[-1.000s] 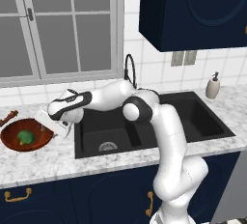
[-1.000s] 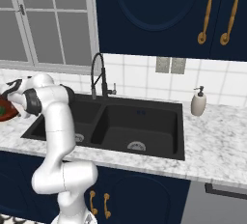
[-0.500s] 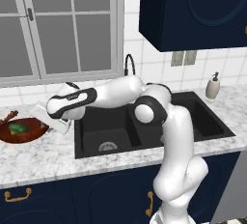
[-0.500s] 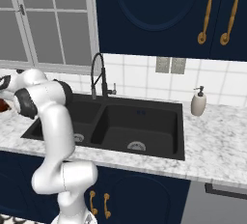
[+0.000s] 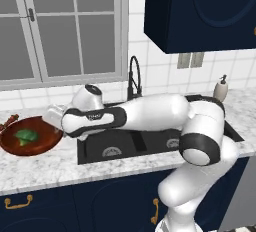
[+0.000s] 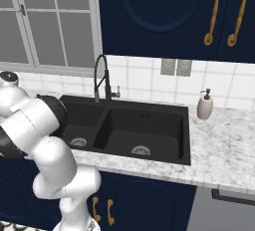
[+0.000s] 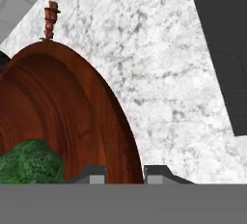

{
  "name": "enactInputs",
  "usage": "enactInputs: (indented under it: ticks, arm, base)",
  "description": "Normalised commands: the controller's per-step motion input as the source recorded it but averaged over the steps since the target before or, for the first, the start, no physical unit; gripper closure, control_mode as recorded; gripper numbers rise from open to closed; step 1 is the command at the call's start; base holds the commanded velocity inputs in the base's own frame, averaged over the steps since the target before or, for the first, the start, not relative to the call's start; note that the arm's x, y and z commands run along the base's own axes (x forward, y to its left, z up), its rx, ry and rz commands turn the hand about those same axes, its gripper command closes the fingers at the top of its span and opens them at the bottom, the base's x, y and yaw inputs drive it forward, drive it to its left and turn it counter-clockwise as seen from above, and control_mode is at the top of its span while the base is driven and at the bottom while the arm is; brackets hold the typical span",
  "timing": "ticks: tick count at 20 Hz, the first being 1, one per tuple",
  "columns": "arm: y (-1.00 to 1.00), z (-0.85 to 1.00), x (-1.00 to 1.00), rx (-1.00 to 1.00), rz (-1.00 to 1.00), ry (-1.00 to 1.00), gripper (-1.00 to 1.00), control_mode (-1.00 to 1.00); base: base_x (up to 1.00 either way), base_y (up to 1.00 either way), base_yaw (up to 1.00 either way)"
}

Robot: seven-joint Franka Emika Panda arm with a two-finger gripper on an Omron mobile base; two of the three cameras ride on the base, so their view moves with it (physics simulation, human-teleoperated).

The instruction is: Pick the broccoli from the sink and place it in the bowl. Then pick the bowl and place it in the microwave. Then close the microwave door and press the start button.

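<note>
Marble counter is spreading out under us, with a window behind and the black sink set into the stone. We are reaching far out to our left over that counter, and the bowl is out there just beside the sink's left edge. The broccoli is lying inside the bowl, toward its middle, so we are judging the first step as done and the second, picking up the bowl, as the one in hand.

Looking along the hand, the gripper is straddling the bowl's rim: one fingertip is rising on the inner side, over the glossy wood, the other on the outer side, over the marble. The fingertips are standing apart with the rim between them. Whether the tips are low enough to catch the rim, we cannot tell.

A small skewer of red food pieces is lying on the counter just past the far side of the bowl, clear of our grip.

Next, we are thinking the move calls for making sure of a firm hold on the rim, then carrying the bowl level so the broccoli is not rolling out on the way to the microwave.
</note>
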Motion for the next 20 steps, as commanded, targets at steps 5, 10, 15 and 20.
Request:
enactInputs:
  ticks: [5,10,15,20]
  arm:
    - [-1.0,0.99,-0.49,0.01,-0.01,-0.09,1.0,-1.0]
    - [-1.0,0.92,-0.4,0.01,0.0,0.0,1.0,-1.0]
    - [-0.97,0.78,-0.36,0.0,0.0,-0.01,1.0,-1.0]
    - [-0.76,0.48,-0.09,0.03,0.0,0.0,1.0,-1.0]
  base:
    - [0.0,0.0,0.0]
    - [0.0,0.0,0.0]
    - [0.0,0.0,0.0]
    - [0.0,0.0,0.0]
